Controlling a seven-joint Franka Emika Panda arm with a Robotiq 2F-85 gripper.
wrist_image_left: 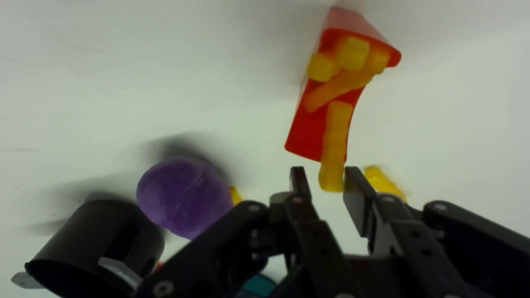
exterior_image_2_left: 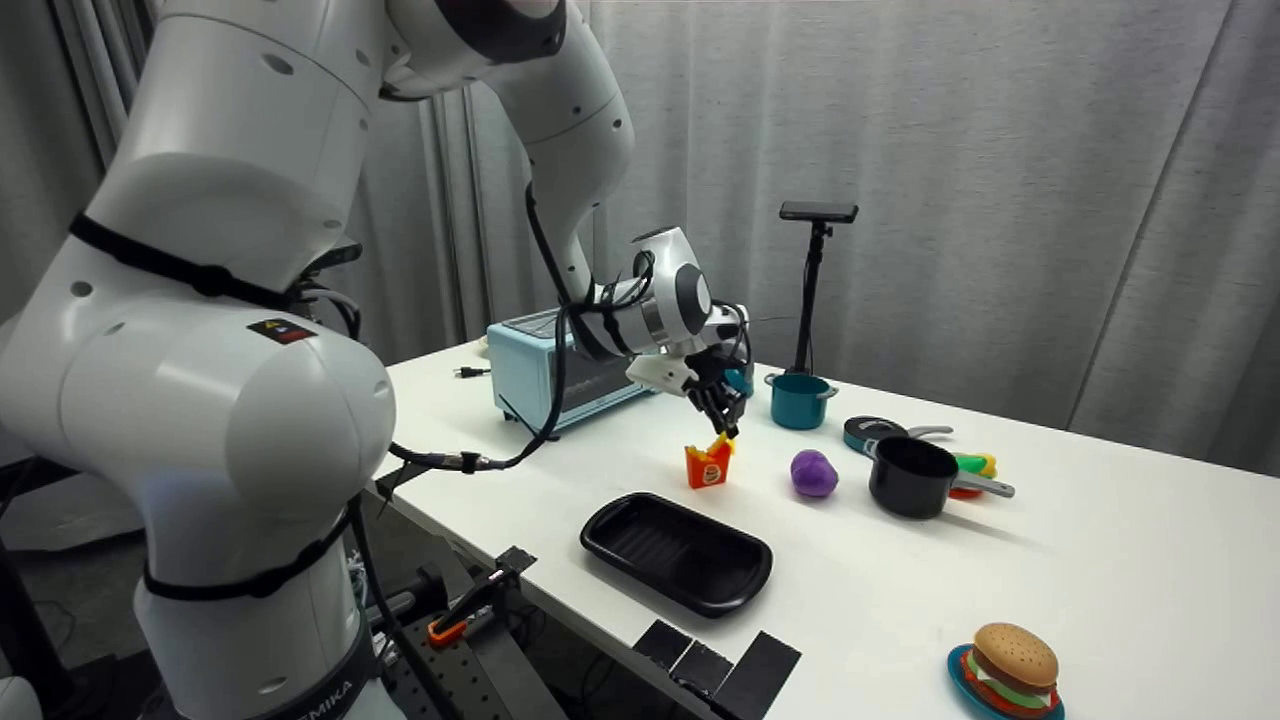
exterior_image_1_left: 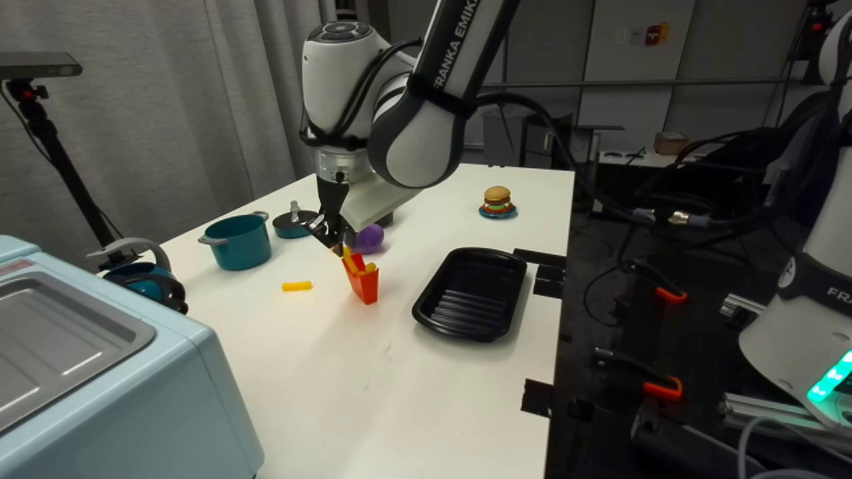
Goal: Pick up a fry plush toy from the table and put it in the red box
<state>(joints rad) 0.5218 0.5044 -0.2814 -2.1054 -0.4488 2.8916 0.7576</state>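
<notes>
Fry plush toy [wrist_image_left: 336, 134] shows between the parted fingertips of the hand [wrist_image_left: 326, 179], leaning over the rim of the red box [wrist_image_left: 305, 134] at twelve o'clock in the wrist view; another fry [wrist_image_left: 385, 183] lies on the desk [wrist_image_left: 103, 91] at three.

Light-blue boxy oven [exterior_image_1_left: 143, 399]: in an exterior view, the camera is standing close, facing along the white table [exterior_image_1_left: 399, 406].
White jointed arm [exterior_image_2_left: 220, 430]: in an exterior view, the camera is standing close, facing the grey fabric curtain [exterior_image_2_left: 950, 180].
Upright red-orange carton [wrist_image_left: 307, 132]: the wrist view is looking down closely; all views are sharing it.
</notes>
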